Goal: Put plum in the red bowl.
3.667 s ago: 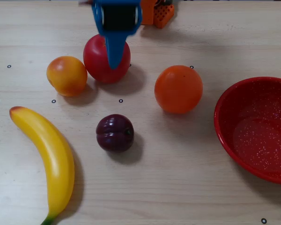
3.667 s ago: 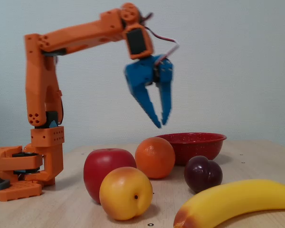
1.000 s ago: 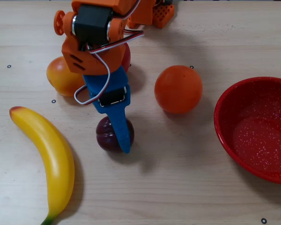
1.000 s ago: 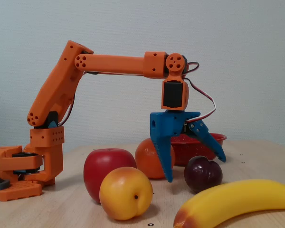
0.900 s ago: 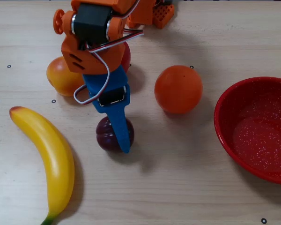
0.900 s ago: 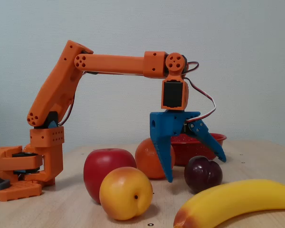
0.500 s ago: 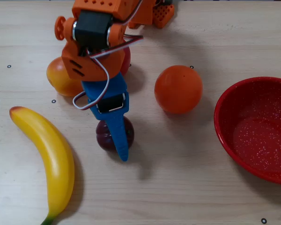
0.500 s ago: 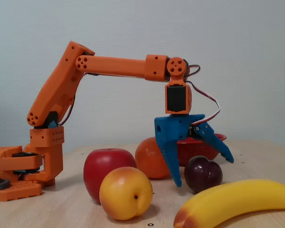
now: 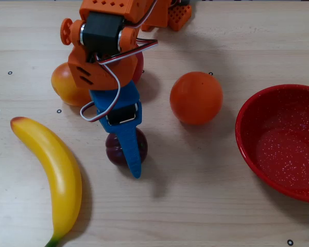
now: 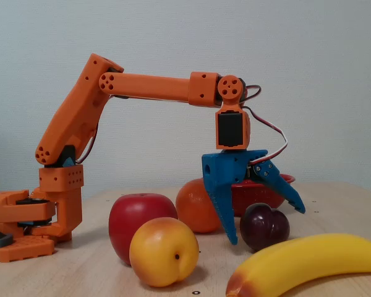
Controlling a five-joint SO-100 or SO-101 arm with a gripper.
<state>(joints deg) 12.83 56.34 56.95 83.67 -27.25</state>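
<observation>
Take the plum (image 10: 264, 227) as your landmark: it sits on the wooden table (image 9: 206, 206), dark and glossy, with your blue gripper (image 10: 264, 224) spread wide around it — one finger (image 10: 223, 204) down on its arm-side flank, the other angled out past its far side. The jaws are released, not pressing the fruit; in the fixed view you can see gaps on both sides of the plum.

From overhead, the upper blue finger (image 9: 130, 146) lies across the plum (image 9: 115, 152), hiding its middle.

The red bowl (image 9: 247, 135) stands well apart from the plum, toward the right edge of the overhead view, and holds nothing. Between plum and bowl, nearer the arm's base, sits the orange (image 9: 196, 98). The red apple (image 10: 141, 226) and the peach-like fruit (image 10: 164, 250) lie on the plum's other side, toward the base, and the banana (image 9: 54, 175) curves along the table — left of the plum in the overhead view.
</observation>
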